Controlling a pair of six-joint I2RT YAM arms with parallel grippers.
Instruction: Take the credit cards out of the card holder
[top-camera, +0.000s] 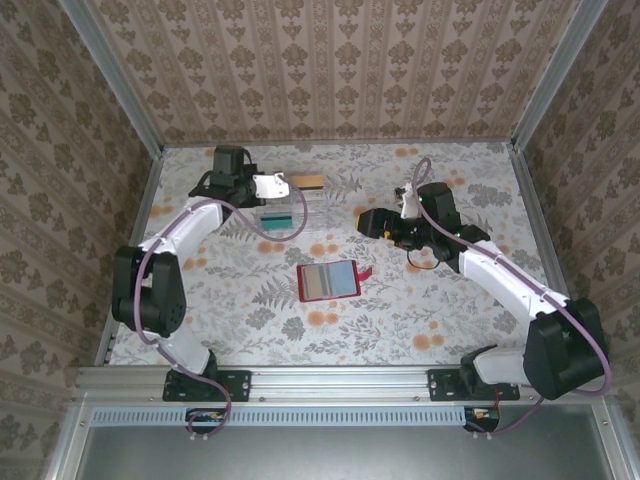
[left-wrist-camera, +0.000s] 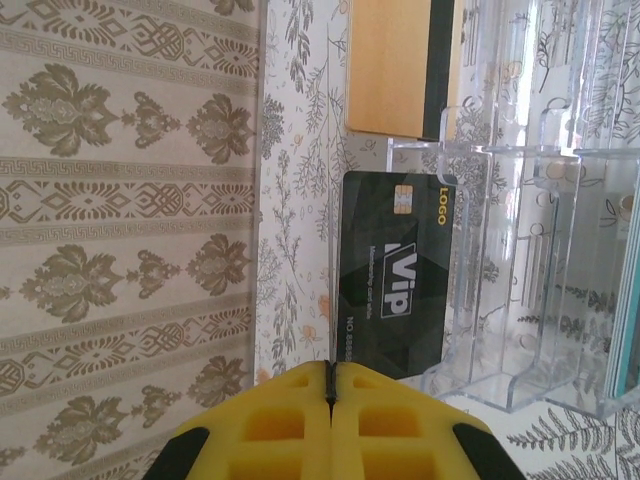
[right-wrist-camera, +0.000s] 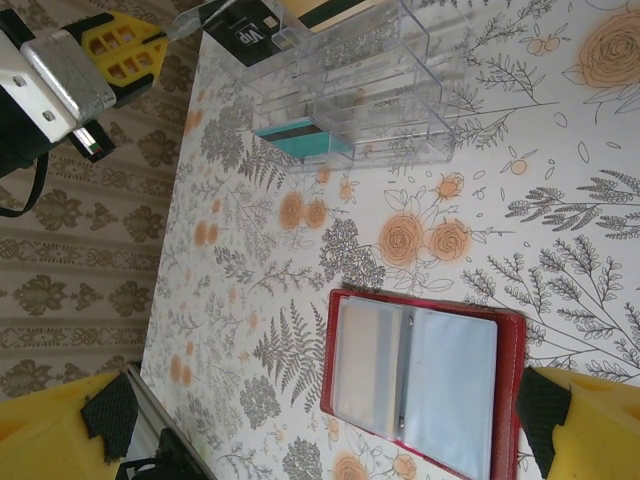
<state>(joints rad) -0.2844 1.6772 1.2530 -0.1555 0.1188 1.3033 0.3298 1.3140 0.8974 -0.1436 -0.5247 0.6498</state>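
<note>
— What encloses the scene?
— Walls (top-camera: 330, 60) of beige damask wallpaper on three sides, framed by aluminium posts (top-camera: 112, 75).
— And the surface?
— A tabletop (top-camera: 420, 320) covered in white with orange blooms and grey ferns, under even light, possibly from overhead.

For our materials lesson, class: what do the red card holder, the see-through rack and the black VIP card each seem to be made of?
The card holder: probably leather or an imitation, going by its matte red rim; the pale, slightly shiny sleeves look like plastic. The rack: hard clear plastic, perhaps acrylic, see-through with bright edges. The VIP card: stiff printed plastic with a chip.
</note>
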